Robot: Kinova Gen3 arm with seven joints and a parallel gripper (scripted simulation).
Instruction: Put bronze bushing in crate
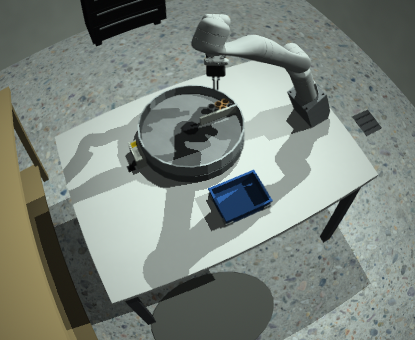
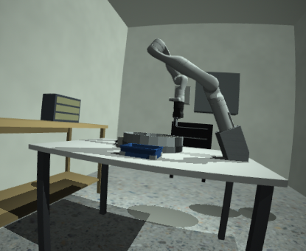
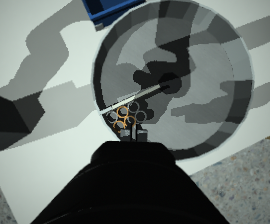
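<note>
Bushings beside divider bar, beneath empty narrowed pincer.

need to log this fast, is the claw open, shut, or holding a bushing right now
Claw: nearly shut, holding nothing, hanging above the bushings on the turning table.
</note>
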